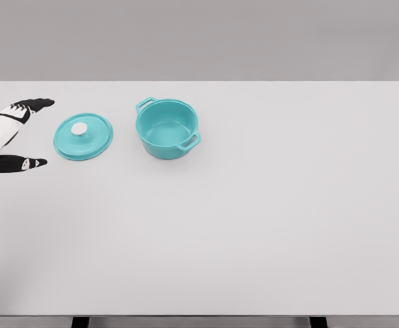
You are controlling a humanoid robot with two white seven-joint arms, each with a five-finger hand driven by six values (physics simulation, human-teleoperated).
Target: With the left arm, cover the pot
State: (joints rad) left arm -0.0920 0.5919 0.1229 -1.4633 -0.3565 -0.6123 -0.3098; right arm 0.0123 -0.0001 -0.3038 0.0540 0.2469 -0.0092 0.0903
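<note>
A teal pot (167, 129) with two side handles stands uncovered on the white table, left of the middle. Its teal lid (83, 136) with a white knob lies flat on the table just left of the pot, apart from it. My left hand (32, 133) is at the far left edge, fingers spread wide, thumb low and fingers high, a short gap away from the lid and holding nothing. The right arm does not show.
The white table (268, 219) spans nearly the whole view, its far edge near the top and its front edge at the bottom. A grey wall lies behind.
</note>
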